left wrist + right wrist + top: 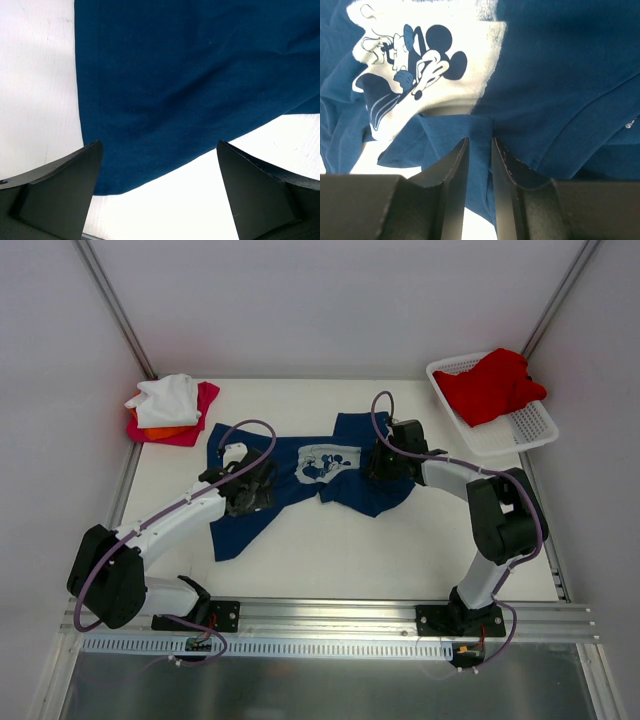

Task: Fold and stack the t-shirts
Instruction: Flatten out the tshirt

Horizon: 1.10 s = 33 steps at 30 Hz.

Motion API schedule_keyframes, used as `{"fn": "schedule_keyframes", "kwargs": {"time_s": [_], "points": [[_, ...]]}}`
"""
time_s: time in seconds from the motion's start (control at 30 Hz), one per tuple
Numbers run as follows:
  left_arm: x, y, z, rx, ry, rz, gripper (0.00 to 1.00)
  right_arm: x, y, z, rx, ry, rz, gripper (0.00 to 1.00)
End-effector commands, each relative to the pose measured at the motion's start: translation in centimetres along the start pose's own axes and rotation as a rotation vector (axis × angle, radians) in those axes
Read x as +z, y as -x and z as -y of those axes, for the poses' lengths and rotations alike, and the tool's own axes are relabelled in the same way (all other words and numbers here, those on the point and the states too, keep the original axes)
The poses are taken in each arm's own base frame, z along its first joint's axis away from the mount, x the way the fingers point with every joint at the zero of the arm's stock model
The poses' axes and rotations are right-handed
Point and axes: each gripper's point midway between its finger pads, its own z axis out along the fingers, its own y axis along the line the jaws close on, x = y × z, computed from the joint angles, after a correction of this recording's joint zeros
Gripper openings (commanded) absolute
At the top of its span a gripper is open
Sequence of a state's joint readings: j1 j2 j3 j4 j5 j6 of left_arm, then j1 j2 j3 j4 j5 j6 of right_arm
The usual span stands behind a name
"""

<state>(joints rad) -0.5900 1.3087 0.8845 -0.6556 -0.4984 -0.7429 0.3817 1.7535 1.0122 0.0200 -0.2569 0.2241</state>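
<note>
the navy t-shirt [300, 492] lies rumpled across the middle of the white surface [400, 550], its white chest print [425, 65] facing up. the left jaws stand wide apart, low over the shirt's left part, where a plain blue edge [165, 170] lies on the surface between them. the right jaws are slightly open around a small raised fold of the navy cloth just below the print. at the far left corner a white t-shirt [168, 395] sits on an orange t-shirt [165, 430] and a magenta t-shirt [197, 428]. a red t-shirt [495, 385] lies heaped in the white basket [530, 430] at the far right.
</note>
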Motion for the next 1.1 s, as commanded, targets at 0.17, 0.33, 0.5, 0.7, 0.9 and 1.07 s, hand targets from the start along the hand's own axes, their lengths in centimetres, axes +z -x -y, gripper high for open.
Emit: {"fn": "schedule_keyframes", "kwargs": {"time_s": [0.17,0.33,0.5,0.7,0.9,1.07], "points": [[-0.3,-0.2,-0.2,0.004,-0.012,0.005,0.99,0.1,-0.5,-0.7,0.017,0.055,0.005,0.27],[-0.3,-0.3,-0.3,0.003,-0.012,0.005,0.99,0.1,-0.6,-0.6,0.017,0.06,0.004,0.11],[-0.1,-0.5,-0.1,0.0,-0.014,-0.005,0.99,-0.2,-0.7,-1.1,0.007,0.072,0.006,0.0],[-0.1,-0.8,0.2,-0.007,-0.032,-0.012,0.99,-2.6,0.5,-2.5,-0.076,0.076,0.064,0.0],[-0.3,-0.8,0.4,-0.011,-0.051,-0.008,0.99,-7.1,0.7,-5.3,-0.223,0.104,0.133,0.0],[-0.3,-0.8,0.7,-0.017,-0.069,-0.008,0.99,-11.1,-1.0,-7.4,-0.394,0.109,0.17,0.0]]}}
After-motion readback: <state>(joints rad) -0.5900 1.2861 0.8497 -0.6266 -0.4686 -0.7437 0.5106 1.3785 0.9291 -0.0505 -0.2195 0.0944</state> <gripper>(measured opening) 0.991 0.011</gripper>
